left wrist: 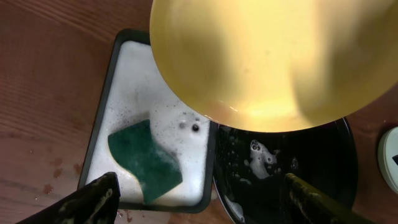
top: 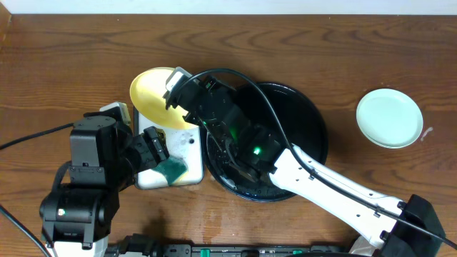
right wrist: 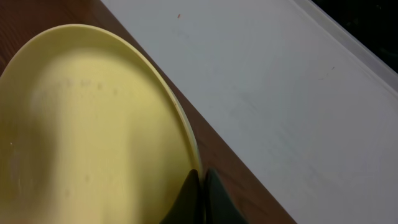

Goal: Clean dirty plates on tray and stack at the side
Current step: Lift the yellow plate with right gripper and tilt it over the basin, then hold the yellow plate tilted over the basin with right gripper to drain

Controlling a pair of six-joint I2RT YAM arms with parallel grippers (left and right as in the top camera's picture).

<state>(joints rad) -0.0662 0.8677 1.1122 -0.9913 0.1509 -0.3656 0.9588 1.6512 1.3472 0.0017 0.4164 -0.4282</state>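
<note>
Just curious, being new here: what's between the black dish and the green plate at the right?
Only bare table, seen in the overhead view, between dish and plate.

We see a brown wooden tabletop. Left of centre sits a rectangular, dark-rimmed basin of white suds, with a green sponge lying in its lower part. Just right of it, a large round black dish carries flecks of foam.
</note>
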